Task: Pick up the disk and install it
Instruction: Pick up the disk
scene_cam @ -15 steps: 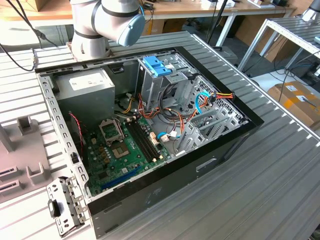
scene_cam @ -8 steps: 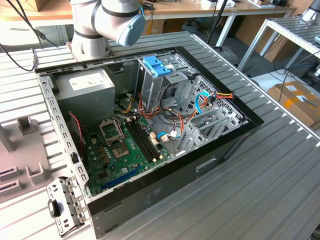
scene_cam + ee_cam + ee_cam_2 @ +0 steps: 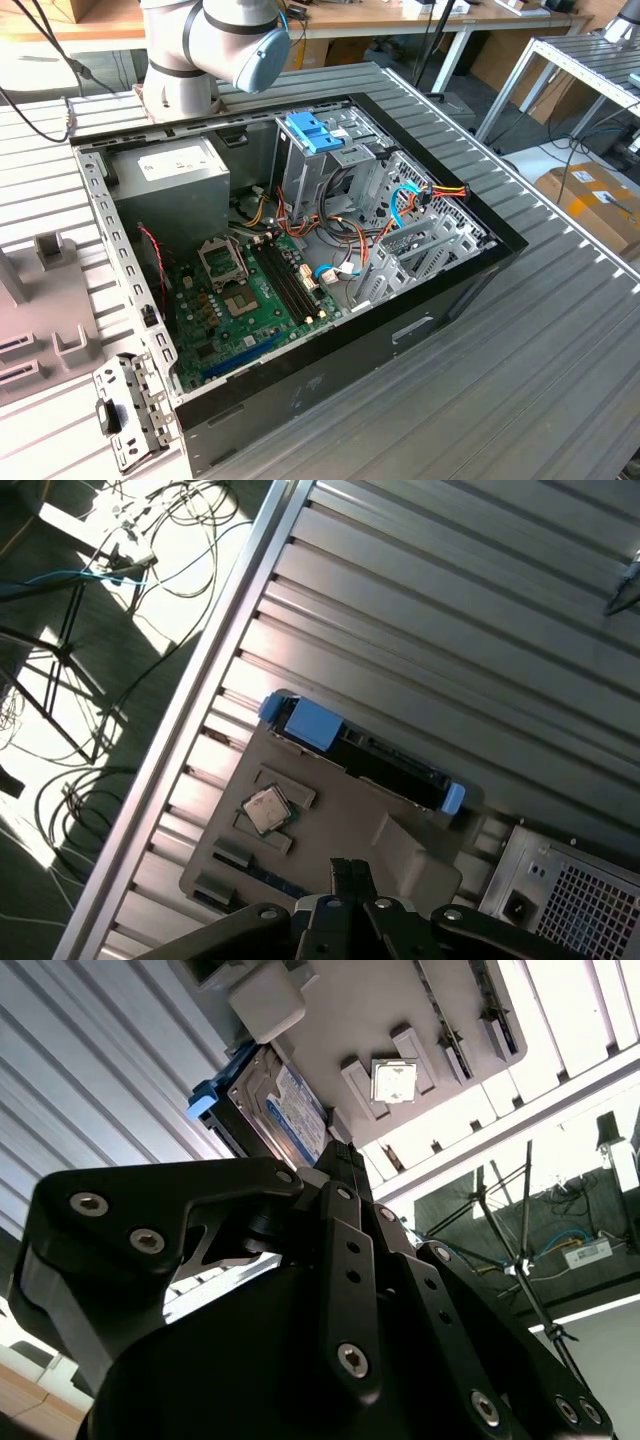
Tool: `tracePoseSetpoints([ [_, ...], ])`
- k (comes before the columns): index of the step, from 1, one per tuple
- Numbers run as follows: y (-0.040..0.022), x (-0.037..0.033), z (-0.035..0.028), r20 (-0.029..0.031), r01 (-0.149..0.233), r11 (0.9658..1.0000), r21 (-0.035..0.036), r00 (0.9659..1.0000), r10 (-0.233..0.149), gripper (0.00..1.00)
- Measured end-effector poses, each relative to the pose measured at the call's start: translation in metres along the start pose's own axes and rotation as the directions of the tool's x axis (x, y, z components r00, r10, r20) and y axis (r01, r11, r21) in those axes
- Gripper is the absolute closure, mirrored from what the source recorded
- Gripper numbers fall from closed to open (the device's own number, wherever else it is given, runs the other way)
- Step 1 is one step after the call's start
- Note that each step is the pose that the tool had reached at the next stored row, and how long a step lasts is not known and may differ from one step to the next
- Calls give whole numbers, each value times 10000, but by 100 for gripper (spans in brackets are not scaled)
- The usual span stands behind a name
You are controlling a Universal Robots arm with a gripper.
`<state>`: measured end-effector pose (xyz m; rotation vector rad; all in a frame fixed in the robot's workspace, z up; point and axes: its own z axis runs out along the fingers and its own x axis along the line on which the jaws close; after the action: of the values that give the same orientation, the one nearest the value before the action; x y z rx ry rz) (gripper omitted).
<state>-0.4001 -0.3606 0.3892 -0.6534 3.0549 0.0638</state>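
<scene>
The disk (image 3: 357, 756) is a dark drive in a light blue carrier, standing on its edge in a slot of a grey holder plate (image 3: 340, 825). In the second wrist view its white-and-blue label (image 3: 297, 1112) faces the camera. My gripper (image 3: 349, 866) hangs above the holder, short of the disk and not touching it. Its two black fingers (image 3: 340, 1165) are pressed together with nothing between them. The open computer case (image 3: 300, 250) lies on the ribbed table, with the metal drive cage (image 3: 335, 165) at its back and a blue latch piece (image 3: 313, 131) on top.
A processor chip (image 3: 267, 809) lies in a pocket of the holder plate beside the disk. The case's rear corner with the power supply grille (image 3: 565, 895) is close by. Cables and tripod legs (image 3: 60, 680) are on the floor past the table edge. A metal bracket (image 3: 125, 415) lies by the case.
</scene>
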Motion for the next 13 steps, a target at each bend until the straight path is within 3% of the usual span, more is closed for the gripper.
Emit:
tracePoseSetpoints([
  [13, 0, 0, 0, -16, 461, 9989, -12, 9989, -461, 89],
])
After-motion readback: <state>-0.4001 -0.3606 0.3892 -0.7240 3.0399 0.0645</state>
